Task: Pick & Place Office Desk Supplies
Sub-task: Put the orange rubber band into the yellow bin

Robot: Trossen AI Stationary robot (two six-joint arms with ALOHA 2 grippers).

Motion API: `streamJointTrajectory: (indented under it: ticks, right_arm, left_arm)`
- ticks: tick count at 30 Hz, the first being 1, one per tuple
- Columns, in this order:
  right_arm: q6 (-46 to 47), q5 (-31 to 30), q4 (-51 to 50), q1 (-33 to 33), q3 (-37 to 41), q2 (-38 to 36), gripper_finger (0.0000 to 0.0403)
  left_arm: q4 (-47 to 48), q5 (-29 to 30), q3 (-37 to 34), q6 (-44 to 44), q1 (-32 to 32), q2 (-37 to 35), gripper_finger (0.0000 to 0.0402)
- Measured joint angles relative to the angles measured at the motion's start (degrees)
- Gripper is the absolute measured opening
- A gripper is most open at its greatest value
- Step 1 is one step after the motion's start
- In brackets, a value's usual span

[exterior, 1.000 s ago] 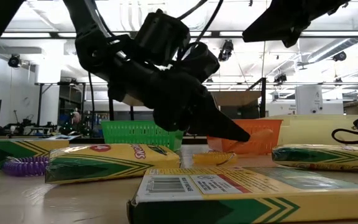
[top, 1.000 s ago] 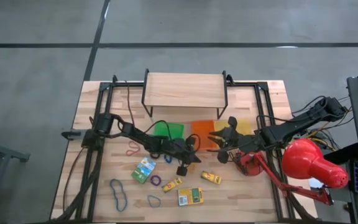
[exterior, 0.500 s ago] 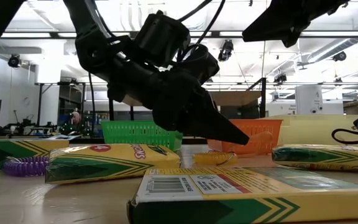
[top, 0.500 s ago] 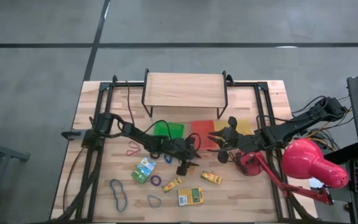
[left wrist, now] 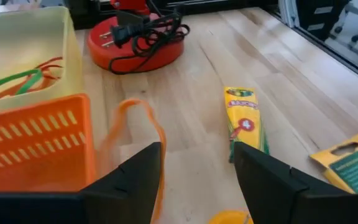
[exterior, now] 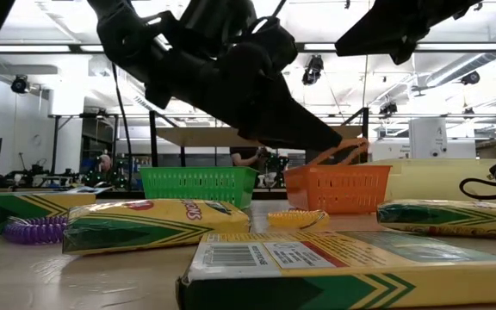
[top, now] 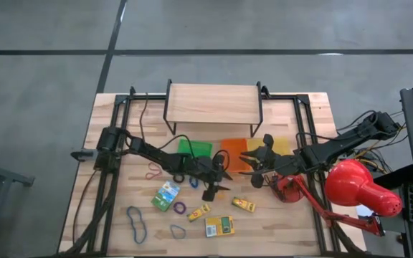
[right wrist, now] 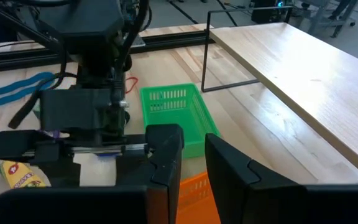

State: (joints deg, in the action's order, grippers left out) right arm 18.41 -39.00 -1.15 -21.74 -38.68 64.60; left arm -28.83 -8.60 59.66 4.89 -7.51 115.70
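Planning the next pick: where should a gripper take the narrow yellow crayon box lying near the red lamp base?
Grip the narrow yellow crayon box across its short width, near the middle, coming straight down. It lies flat on the table with bare wood along both long sides, so fingers likely fit.

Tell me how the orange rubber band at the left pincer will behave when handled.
The orange rubber band is probably floppy: it droops as a thin bent loop by the left pincer. It is likely very light, so it may snag on a finger or the orange tray rather than drop cleanly.
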Motion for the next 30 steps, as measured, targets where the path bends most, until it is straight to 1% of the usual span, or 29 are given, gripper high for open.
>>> streamJointTrajectory:
  ticks: [12,21,30]
  right_arm:
    - [0.0,0.0,0.0,0.0,0.0,0.0,0.0068]
    - [0.0,0.0,0.0,0.0,0.0,0.0,0.0068]
    - [0.0,0.0,0.0,0.0,0.1,0.0,0.0068]
  left_arm:
    - [5.7,0.0,-0.1,2.5,-0.1,0.3,0.0205]
    - [4.0,1.1,-0.1,0.6,-0.1,5.8,0.0205]
    - [3.3,1.2,0.3,0.8,0.0,5.2,0.0205]
